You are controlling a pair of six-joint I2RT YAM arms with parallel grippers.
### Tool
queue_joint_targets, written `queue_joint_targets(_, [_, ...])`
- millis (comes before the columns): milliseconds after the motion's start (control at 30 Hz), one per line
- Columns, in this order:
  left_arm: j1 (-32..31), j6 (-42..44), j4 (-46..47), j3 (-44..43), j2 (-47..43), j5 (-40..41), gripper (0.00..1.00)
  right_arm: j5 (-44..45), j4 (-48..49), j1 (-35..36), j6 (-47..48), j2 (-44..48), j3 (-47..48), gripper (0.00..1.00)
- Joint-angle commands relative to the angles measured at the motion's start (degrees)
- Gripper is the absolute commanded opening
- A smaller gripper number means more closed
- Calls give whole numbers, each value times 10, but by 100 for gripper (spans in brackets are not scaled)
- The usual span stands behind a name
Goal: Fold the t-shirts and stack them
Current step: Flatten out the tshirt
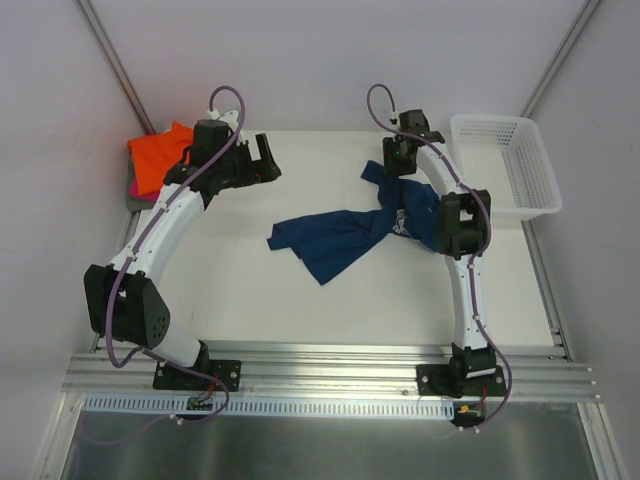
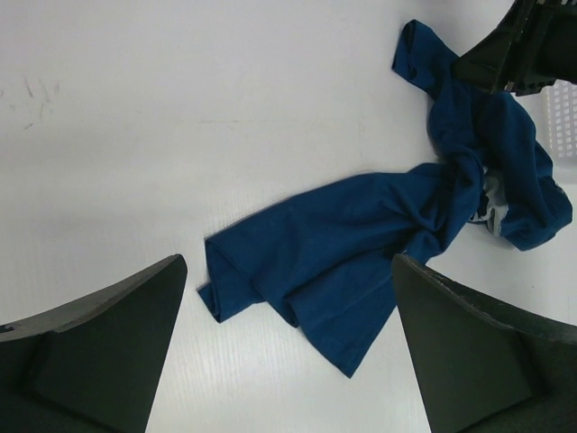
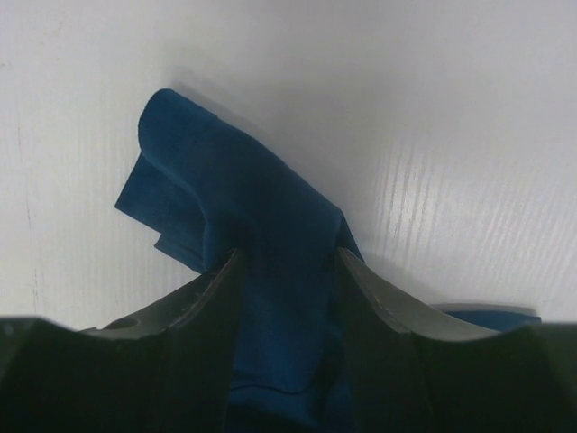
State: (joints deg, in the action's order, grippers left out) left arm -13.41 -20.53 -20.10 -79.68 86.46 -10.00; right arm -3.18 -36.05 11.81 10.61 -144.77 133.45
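Note:
A navy blue t-shirt [image 1: 335, 240] lies crumpled across the middle of the table, its pale print partly showing by the right arm. My right gripper [image 1: 395, 168] is down on the shirt's far end. In the right wrist view its jaws [image 3: 288, 257] stand partly open astride a bunched fold of the navy cloth [image 3: 234, 189], which fills the gap between them. My left gripper [image 1: 270, 160] hovers wide open at the back left with nothing in it; the left wrist view looks between its fingers [image 2: 288, 263] at the shirt [image 2: 361, 234]. A folded orange t-shirt [image 1: 155, 160] tops a pile at the far left.
A white lattice basket [image 1: 510, 160] stands at the back right corner. Pink and grey cloth edges [image 1: 137, 195] show under the orange tee. Metal rails run along the near edge by the arm bases.

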Motion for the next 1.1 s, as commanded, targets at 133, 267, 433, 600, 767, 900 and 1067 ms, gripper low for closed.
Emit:
queue_joint_targets(133, [3,-11,-3,-2,-9,-20,99,-12,1,-14,-33,-6,6,49])
queue_joint_targets(267, [3,-10,-3,-1,-6,-21,99,-10,8,-17,-37,-15,20,49])
queue_joint_targets(433, [2,-7,-4,-7,-1,-24,99,-33,12,-28,-51,-22,28,40])
queue_joint_targets(600, [2,-11,-6,-3,6,-29,99,-39,21,-28,-47,-13,17,3])
queue_joint_targets(767, [10,-36,-22,63,34,-94,99,-28,27,-28,-45,-8,14,1])
queue_joint_targets(900, [11,-55,-34,120,44,-135,99,-33,30,-28,-49,12,18,0])
queue_joint_targets(1067, [10,-50,-60,123,70,-271,95,-47,34,-30,-60,45,25,0])
